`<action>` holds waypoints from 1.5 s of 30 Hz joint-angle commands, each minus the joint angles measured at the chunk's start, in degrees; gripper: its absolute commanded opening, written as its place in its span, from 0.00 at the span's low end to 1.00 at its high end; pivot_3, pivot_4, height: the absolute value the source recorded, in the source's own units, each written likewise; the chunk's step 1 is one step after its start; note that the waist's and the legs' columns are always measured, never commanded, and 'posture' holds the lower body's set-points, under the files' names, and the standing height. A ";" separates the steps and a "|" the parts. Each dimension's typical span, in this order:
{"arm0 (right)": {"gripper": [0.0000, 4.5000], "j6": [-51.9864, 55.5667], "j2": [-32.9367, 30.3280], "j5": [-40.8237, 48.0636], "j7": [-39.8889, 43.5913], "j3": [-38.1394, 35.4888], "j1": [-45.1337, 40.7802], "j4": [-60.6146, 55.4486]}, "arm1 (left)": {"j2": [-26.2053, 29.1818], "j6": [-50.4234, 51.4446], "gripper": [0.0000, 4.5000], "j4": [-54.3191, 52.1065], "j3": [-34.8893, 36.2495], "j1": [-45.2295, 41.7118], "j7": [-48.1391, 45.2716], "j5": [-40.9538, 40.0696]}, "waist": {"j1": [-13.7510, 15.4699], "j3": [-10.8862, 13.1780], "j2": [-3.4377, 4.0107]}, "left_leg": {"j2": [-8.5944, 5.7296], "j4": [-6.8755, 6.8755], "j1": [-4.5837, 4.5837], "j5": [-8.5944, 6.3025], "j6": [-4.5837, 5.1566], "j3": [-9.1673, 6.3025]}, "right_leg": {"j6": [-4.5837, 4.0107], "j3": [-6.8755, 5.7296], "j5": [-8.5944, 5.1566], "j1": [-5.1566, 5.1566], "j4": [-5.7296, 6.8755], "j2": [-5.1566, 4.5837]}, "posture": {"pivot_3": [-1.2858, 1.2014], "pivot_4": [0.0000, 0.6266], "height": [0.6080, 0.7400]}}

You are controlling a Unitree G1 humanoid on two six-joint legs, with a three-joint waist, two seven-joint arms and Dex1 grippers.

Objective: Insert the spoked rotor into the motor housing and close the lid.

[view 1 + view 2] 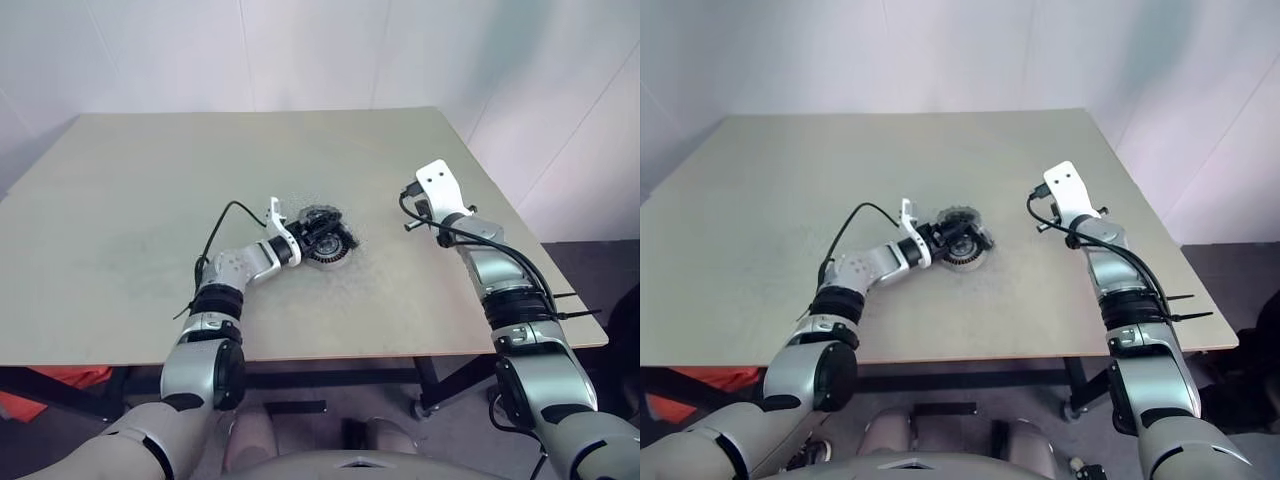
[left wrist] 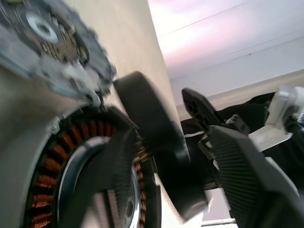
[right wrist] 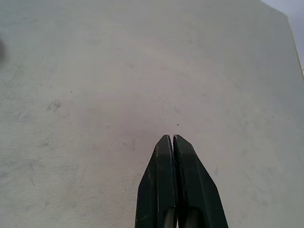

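The motor housing (image 1: 337,252), with copper-red windings (image 2: 45,166), lies mid-table. The grey notched lid (image 1: 322,214) rests just behind it, touching its far rim (image 2: 47,38). My left gripper (image 1: 320,237) reaches level over the housing with its jaws apart. The spoked rotor's black rim (image 2: 156,142) stands edge-on between them, over the housing's edge. There is a gap between the rim and the ribbed finger (image 2: 237,175). Whether the other finger touches it is unclear. My right gripper (image 3: 172,142) is shut on nothing above bare table, well to the right of the parts.
The tan table (image 1: 150,190) has open surface all round the parts. Its right edge (image 1: 540,250) runs close beside my right arm. A black cable (image 1: 225,220) loops off my left wrist.
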 commanded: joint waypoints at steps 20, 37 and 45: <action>0.00 6.94 3.07 9.88 6.74 -4.63 2.25 -9.25 | 5.67 3.68 0.87 -21.97 4.75 7.30 -0.65 -7.03 | 0.18 0.06 0.11 | 0.02 -0.02 -0.02 -0.02 0.03 0.02 | -0.01 -0.01 -0.01 0.01 -0.01 0.00 | 0.52 0.00 1.00; 0.00 21.86 7.65 16.66 12.46 2.24 8.34 -30.52 | 7.73 -1.66 0.87 -18.50 5.63 6.65 1.25 -5.58 | 0.05 0.08 0.14 | 0.05 -0.09 0.00 0.00 -0.02 0.01 | 0.03 -0.01 -0.03 -0.02 -0.04 0.03 | 0.52 0.00 1.00; 0.00 27.47 11.91 18.48 11.83 8.36 10.16 -34.69 | 13.85 -7.74 0.87 -11.42 8.94 3.52 1.28 -4.12 | 0.37 0.08 0.14 | 0.04 -0.35 0.08 0.12 -0.22 -0.08 | 0.40 0.00 -0.25 0.01 -0.09 0.08 | 0.52 0.00 1.00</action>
